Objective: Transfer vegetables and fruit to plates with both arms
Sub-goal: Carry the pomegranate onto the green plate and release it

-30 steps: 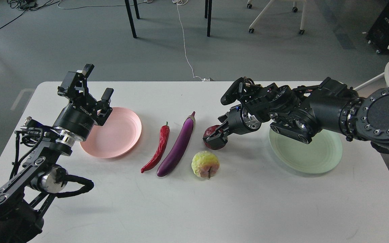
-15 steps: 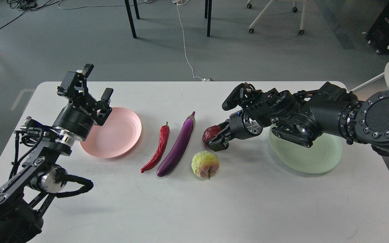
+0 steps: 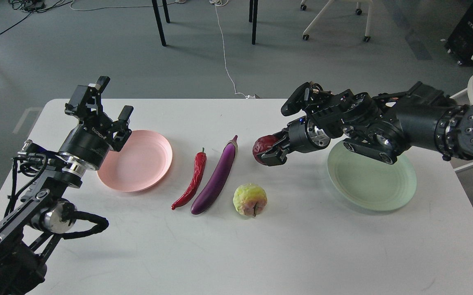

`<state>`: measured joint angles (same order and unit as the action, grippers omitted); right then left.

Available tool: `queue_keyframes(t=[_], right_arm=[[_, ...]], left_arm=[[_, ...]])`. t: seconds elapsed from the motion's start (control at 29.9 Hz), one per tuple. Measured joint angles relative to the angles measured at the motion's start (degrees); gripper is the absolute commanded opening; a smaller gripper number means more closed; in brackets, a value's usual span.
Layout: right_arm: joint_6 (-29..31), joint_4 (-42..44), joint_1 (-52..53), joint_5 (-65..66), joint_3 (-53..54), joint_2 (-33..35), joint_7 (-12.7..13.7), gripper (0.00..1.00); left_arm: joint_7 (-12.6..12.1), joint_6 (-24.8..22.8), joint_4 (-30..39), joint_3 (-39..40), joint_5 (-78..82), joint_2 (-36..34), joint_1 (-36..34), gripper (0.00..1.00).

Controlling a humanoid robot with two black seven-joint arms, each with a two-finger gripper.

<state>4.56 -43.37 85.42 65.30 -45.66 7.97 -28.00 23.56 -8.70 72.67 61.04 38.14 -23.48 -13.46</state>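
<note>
My right gripper (image 3: 267,150) is shut on the dark red pomegranate (image 3: 262,147) and holds it above the table, left of the pale green plate (image 3: 378,186). The purple eggplant (image 3: 217,177) and the red chili pepper (image 3: 191,180) lie side by side in the middle. The bumpy yellow-green fruit (image 3: 249,199) sits just right of the eggplant's near end. My left gripper (image 3: 111,100) is open and empty, raised over the far left rim of the pale pink plate (image 3: 142,162).
The white table (image 3: 236,254) has free room along its front. Chair and table legs (image 3: 160,22) and a white cable (image 3: 226,61) are on the grey floor beyond the far edge.
My right gripper has lifted the pomegranate off the table and moved it up and a little right. My left arm has shifted slightly left and back.
</note>
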Motion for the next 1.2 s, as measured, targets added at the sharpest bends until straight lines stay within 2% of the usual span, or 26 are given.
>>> queue_keyframes(t=[0.33,0.47,0.7,0.8,0.9,1.0,1.2], right_arm=[[-2.6,-5.9,-0.1,0.3,0.1,20.1,0.0,0.52],[-3.2,-6.2,-3.2,0.5,0.1,24.7,0.0,0.52],[-6.8,-4.2,-9.5,0.5,0.1,26.7,0.0,0.55],[-7.6,-2.8,-10.9,0.5,0.2,26.5,0.0,0.66],[-8.1,-2.2,-11.7,0.5,0.2,26.1,0.0,0.84],[-8.9,-2.1,-11.8,0.5,0.3,25.7,0.0,0.94],[-9.4,-2.5,-11.0,0.4,0.3,25.6,0.0,0.96]], left_arm=[[0.0,-0.1,0.4,-0.1,0.0,0.4,0.0,0.99],[0.0,-0.1,0.5,-0.2,0.0,0.6,0.1,0.99],[0.0,-0.2,1.1,-0.2,0.0,0.5,0.6,0.99],[0.0,-0.2,1.2,-0.2,0.0,0.5,0.8,0.99],[0.0,-0.2,1.3,-0.2,0.0,0.5,0.9,0.99],[0.1,-0.2,1.6,-0.2,0.0,0.5,1.2,1.00],[0.1,-0.2,1.7,-0.2,0.0,0.2,1.3,0.99]])
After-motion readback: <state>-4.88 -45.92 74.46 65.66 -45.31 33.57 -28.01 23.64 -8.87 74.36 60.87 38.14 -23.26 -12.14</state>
